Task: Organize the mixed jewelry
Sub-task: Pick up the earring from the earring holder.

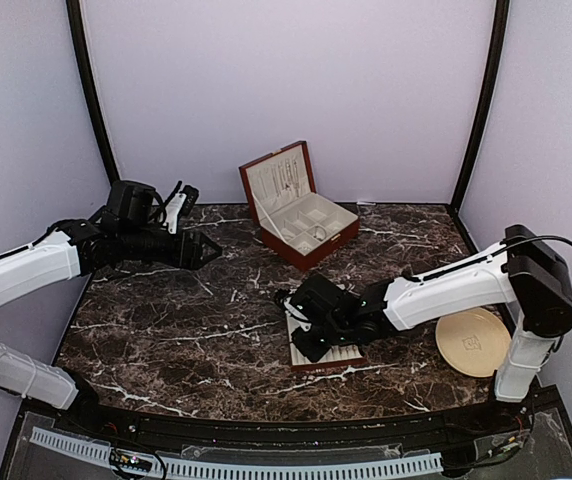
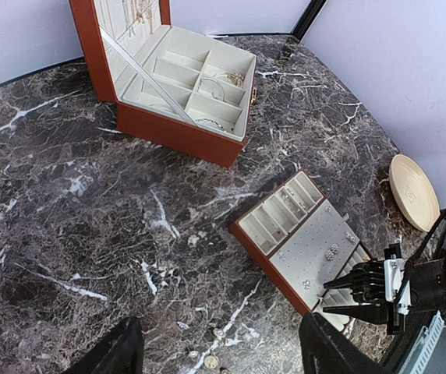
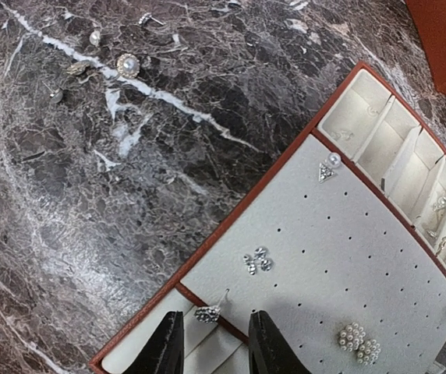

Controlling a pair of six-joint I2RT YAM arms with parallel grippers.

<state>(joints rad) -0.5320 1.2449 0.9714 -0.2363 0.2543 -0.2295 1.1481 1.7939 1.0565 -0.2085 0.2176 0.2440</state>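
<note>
The mixed jewelry is partly loose on the marble: a round pearl-like stud (image 3: 127, 64) and several small silvery pieces (image 3: 54, 95) show in the right wrist view, and also between my left fingers (image 2: 209, 361). A red-brown tray with cream lining (image 3: 340, 234) holds a sparkly cluster (image 3: 257, 260), a triangle stud (image 3: 325, 173) and pearl clusters (image 3: 359, 343). My right gripper (image 3: 215, 347) is open low over the tray's near corner, and a sparkly stud (image 3: 209, 313) lies on a divider between its fingers, untouched. My left gripper (image 2: 223, 354) is open, empty, and high above the table.
The open red-brown jewelry box (image 1: 296, 205) stands at the back middle with chains in its lid and compartments. A round beige plate (image 1: 473, 341) lies at the right near the right arm's base. The tray (image 1: 328, 352) sits front centre under the right gripper (image 1: 301, 338); the left gripper (image 1: 198, 250) hovers at the left.
</note>
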